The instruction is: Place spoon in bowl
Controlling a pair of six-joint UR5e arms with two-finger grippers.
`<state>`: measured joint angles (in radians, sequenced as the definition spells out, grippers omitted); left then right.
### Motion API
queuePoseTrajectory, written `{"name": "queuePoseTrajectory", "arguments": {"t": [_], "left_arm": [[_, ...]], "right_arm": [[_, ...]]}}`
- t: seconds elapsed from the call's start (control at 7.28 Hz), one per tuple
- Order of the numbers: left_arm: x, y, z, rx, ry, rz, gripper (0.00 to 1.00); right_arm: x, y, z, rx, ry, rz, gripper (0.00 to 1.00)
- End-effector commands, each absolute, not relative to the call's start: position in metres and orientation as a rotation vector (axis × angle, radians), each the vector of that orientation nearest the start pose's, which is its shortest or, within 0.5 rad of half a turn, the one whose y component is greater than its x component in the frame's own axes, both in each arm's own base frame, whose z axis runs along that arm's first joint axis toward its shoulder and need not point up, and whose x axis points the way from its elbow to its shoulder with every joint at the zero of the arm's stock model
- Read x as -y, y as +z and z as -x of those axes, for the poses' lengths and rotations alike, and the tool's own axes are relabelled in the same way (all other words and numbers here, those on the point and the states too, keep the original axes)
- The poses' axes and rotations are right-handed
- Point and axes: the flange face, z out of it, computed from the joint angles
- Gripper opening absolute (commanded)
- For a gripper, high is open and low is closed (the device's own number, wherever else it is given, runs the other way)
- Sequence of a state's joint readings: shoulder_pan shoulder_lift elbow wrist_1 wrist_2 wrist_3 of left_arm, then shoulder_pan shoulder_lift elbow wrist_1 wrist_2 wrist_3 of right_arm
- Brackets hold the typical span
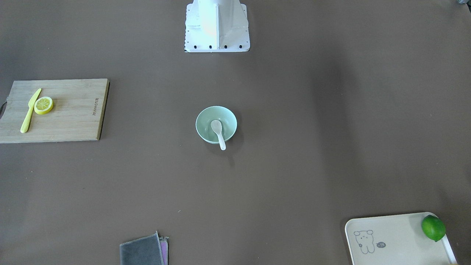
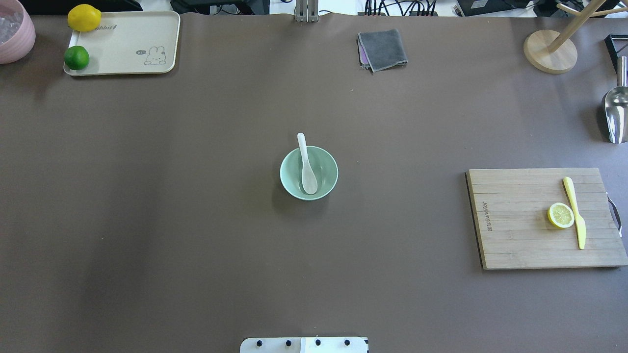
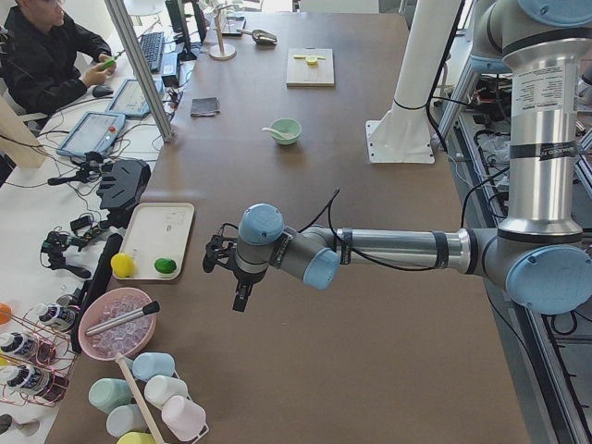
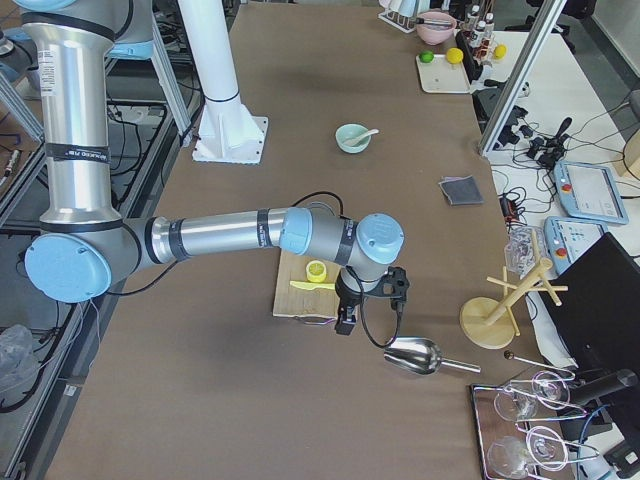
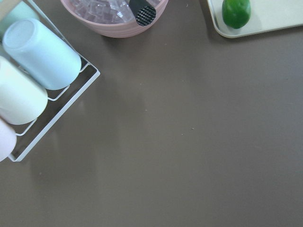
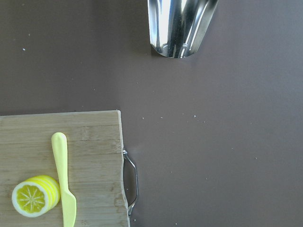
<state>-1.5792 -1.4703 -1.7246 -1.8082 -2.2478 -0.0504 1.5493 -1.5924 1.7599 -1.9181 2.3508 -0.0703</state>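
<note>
Over the left end of the table [image 2: 147, 245] the left hand [image 3: 241, 298] hangs above the surface. The right hand [image 4: 345, 320] hangs over the right end, by the cutting board [image 2: 515, 230]. Both hands are open. On the board a lemon slice [image 2: 560, 215] lies against a yellow knife [image 2: 575, 213]. At mid-table stands the bowl [image 2: 289, 179] with the spoon [image 2: 307, 169] in it: the scoop is down inside, and the handle leans on the rim and points away from the robot. Farther back lie a metal scoop [image 2: 615, 110], a grey cloth [image 2: 382, 49] and a wooden stand [image 2: 549, 51]. At the far left corner is a tray [image 2: 127, 49] carrying a lime [image 2: 76, 57] and a lemon [image 2: 84, 17].
</note>
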Motion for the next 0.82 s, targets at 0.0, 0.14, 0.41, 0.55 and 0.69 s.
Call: {"name": "queuePoseTrajectory", "arguments": {"t": [0.0,0.14,0.41,0.55,0.69], "left_arm": [[0.4612,0.6170,0.0767,-0.665,0.041,-0.250,0.98],[0.4618,0.6170,0.0767,-0.665,0.041,-0.250,0.98],[0.4636,0.6211,0.0761,-0.666,0.040,-0.242,0.98],[0.4648,0.6226,0.0758,-0.669,0.040,-0.239,0.98],[0.4648,0.6227,0.0758,-0.669,0.040,-0.239,0.98]], "right_arm": [[0.4569,0.5999,-0.0526,0.793,-0.025,0.133,1.00],[0.4570,0.6014,-0.0521,0.792,-0.025,0.136,1.00],[0.4568,0.6046,-0.0524,0.787,-0.023,0.142,1.00],[0.4567,0.6047,-0.0532,0.786,-0.022,0.142,1.00],[0.4576,0.6047,-0.0526,0.784,-0.024,0.141,1.00]]}}
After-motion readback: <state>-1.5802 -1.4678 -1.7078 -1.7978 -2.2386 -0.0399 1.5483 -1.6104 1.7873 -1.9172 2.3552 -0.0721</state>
